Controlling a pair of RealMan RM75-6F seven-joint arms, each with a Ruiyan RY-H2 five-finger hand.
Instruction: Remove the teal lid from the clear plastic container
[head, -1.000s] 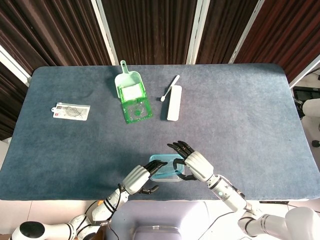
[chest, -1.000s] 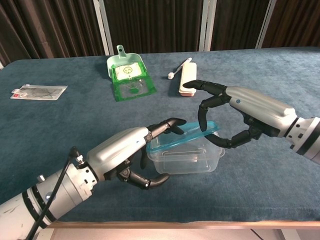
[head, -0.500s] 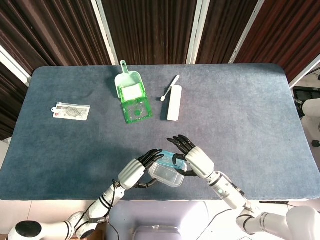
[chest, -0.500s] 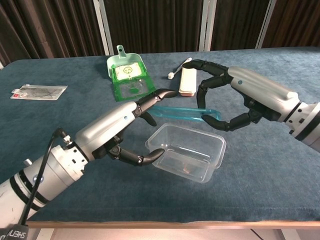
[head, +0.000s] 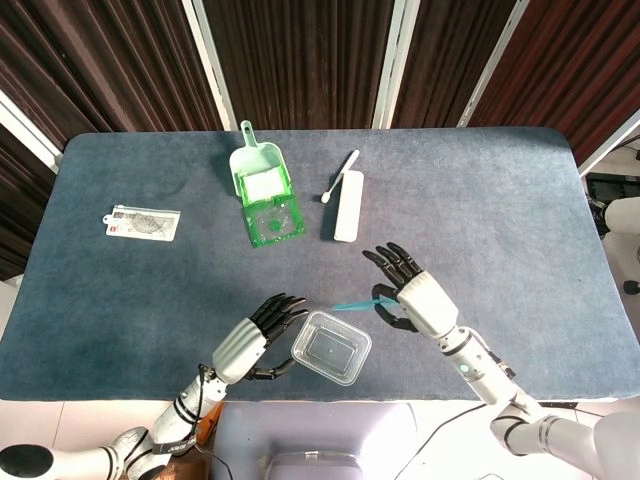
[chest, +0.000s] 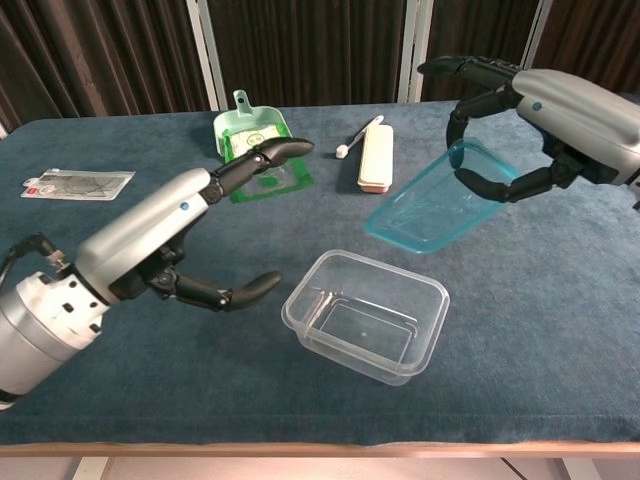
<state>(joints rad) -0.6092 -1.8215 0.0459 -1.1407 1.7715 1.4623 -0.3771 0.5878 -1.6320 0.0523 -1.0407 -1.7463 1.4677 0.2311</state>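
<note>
The clear plastic container (head: 331, 346) (chest: 365, 314) stands uncovered near the table's front edge. My right hand (head: 413, 299) (chest: 530, 125) holds the teal lid (chest: 441, 198) (head: 358, 303) tilted in the air, up and to the right of the container. In the head view the lid shows only as a thin edge. My left hand (head: 253, 338) (chest: 170, 240) hovers just left of the container with its fingers spread, holding nothing and not touching it.
A green scoop (head: 262, 195) (chest: 254, 148) lies at the back centre. A white case with a small spoon (head: 347, 201) (chest: 375, 157) is to its right. A flat packet (head: 143, 222) (chest: 76, 184) sits far left.
My right hand has carried the teal lid up and to the right, away from the container. My left hand let go of the container, opened and drew back left. The container settled on the table.
</note>
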